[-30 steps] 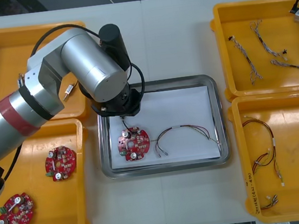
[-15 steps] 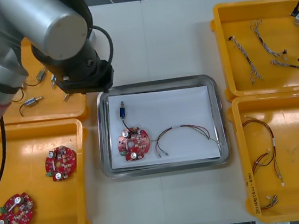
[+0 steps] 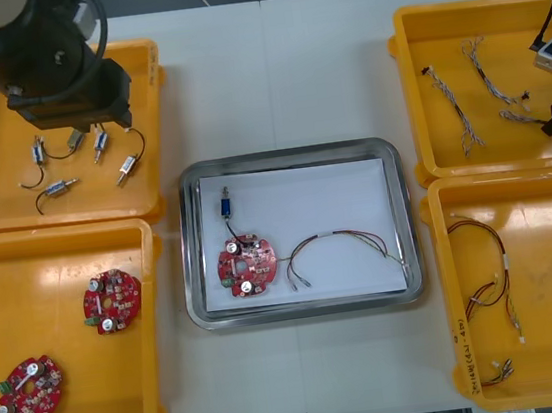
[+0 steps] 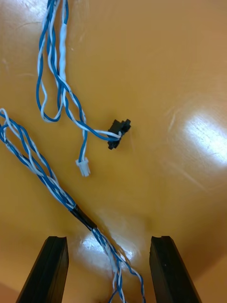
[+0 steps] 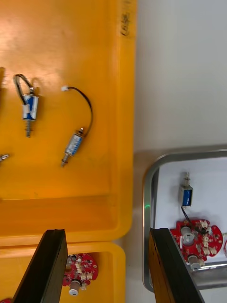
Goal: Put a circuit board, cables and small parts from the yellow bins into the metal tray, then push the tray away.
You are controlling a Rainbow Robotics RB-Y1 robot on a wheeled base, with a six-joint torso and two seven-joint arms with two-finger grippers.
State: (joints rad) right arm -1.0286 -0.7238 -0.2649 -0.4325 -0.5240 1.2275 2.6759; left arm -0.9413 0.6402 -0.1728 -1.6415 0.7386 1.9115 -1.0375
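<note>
The metal tray (image 3: 290, 154) in the table's middle holds a round red circuit board (image 3: 246, 267), a red and yellow cable (image 3: 341, 247) and a small metal part (image 3: 226, 209) with a blue body. My left arm (image 3: 52, 63) hovers over the far left yellow bin (image 3: 147, 101). Its gripper (image 5: 106, 232) is open above that bin, with loose small metal parts (image 5: 73, 144) ahead of the fingers and the tray (image 5: 147, 189) off to one side. My right gripper (image 4: 109, 239) is open low over a twisted blue and white cable (image 4: 80, 215) in the far right bin (image 3: 414, 99).
The near left bin (image 3: 149, 282) holds two more red boards (image 3: 112, 299). The near right bin (image 3: 448, 296) has red and yellow cables (image 3: 484, 261). Several blue and white cables (image 3: 456, 109) lie in the far right bin. Another cable ends in a black connector (image 4: 118, 128).
My left arm has pulled back from the tray to the far left bin, leaving the small blue metal part on the tray's white liner. The right gripper came down a little.
</note>
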